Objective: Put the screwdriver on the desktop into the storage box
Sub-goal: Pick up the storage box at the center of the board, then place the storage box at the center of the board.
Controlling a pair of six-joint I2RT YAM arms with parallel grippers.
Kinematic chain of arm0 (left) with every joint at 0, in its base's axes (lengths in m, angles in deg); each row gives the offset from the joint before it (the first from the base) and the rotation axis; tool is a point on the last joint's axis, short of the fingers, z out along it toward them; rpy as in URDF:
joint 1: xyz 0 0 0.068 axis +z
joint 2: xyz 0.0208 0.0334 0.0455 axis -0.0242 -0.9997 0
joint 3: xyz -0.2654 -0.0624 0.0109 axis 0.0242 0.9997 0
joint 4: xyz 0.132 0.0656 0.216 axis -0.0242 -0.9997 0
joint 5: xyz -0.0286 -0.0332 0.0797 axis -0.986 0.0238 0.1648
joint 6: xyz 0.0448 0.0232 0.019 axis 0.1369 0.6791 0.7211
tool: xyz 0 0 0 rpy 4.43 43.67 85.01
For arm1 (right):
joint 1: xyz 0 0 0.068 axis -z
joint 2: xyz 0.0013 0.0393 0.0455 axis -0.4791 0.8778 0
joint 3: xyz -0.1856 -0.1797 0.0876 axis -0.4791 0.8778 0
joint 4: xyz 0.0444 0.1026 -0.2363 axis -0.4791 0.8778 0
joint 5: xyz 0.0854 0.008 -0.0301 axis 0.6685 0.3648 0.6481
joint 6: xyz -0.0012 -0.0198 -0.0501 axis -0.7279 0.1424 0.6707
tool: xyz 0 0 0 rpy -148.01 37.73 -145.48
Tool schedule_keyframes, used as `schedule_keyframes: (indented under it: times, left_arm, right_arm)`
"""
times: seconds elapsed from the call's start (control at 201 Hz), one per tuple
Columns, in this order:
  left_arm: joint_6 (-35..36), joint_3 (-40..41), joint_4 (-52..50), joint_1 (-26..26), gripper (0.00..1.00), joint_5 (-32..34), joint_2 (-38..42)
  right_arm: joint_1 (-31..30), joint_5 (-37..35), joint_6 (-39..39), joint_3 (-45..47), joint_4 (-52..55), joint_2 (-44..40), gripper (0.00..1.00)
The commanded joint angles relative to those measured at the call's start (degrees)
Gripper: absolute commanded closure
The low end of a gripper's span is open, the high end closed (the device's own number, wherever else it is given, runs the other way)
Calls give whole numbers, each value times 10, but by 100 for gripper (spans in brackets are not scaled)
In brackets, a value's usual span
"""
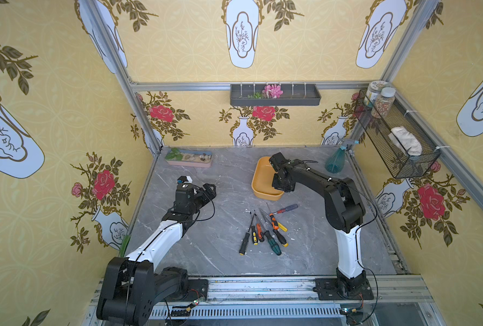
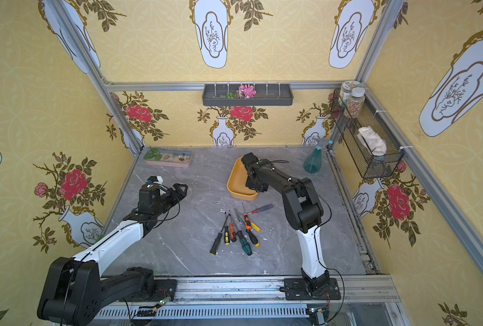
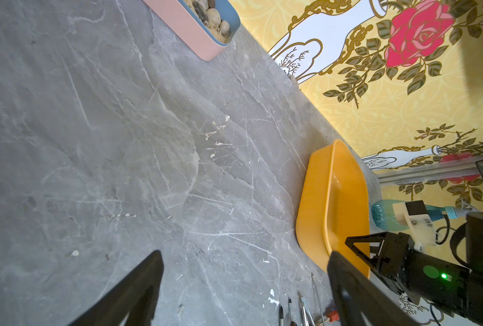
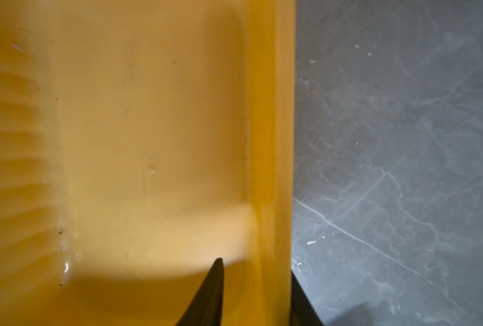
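Several screwdrivers (image 1: 265, 228) (image 2: 238, 230) lie in a loose bunch on the grey desktop (image 1: 206, 248), front of centre; their tips (image 3: 305, 307) show in the left wrist view. The yellow-orange storage box (image 1: 262, 180) (image 2: 236, 180) (image 3: 333, 197) stands behind them. My right gripper (image 4: 255, 265) points down at the box's right wall, one finger inside and one outside, open around that wall (image 4: 274, 141). Its arm (image 1: 305, 175) hides the fingers in both top views. My left gripper (image 1: 210, 188) (image 3: 246, 254) hangs open over bare desktop at the left, holding nothing.
A pink tray of pebbles (image 1: 189, 160) sits at the back left and a teal spray bottle (image 1: 335, 161) at the back right. A dark wall tray (image 1: 275, 95) and a wire basket (image 1: 395, 138) hang above the desktop. An aluminium rail (image 1: 262, 288) runs along the front.
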Motion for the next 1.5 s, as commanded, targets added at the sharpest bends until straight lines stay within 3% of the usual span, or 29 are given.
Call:
schedule_keyframes:
  times: [0.0, 0.105, 0.244, 0.443, 0.697, 0.921, 0.961, 1.095, 1.17, 1.25, 1.499]
  left_arm:
    - [-3, -4, -4, 0, 9, -6, -5]
    - [-8, -10, -14, 0, 11, -5, -10]
    - [-14, -16, -27, 0, 11, -4, -12]
    - [-26, -25, -59, 0, 11, -1, -3]
    - [-36, -37, -146, 0, 13, -4, 26]
    - [-37, -33, -211, -1, 17, -23, 52]
    - [-36, -35, -222, -4, 17, -27, 54]
    - [-33, -50, -264, -41, 16, -28, 46]
    - [-29, -67, -296, -81, 14, -21, 32]
    - [-28, -87, -338, -129, 13, -16, 16]
    - [-38, -114, -429, -286, 12, -3, -32]
  right_arm:
    - [-2, -3, 15, -14, 16, 10, 82]
    - [-7, -5, 23, -24, 19, 15, 93]
    - [-21, -6, 29, -46, 24, 25, 100]
    - [-75, 14, 19, -101, 28, 41, 100]
    - [-171, 18, -49, -177, 31, 91, 100]
    - [-187, 51, -86, -196, 21, 137, 100]
    - [-187, 54, -87, -196, 20, 142, 88]
    - [-184, 53, -78, -192, 23, 130, 34]
    - [-178, 37, -75, -175, 23, 98, 18]
    - [-167, 11, -74, -126, 15, 35, 12]
    - [-87, -34, -98, 154, -21, -235, 12]
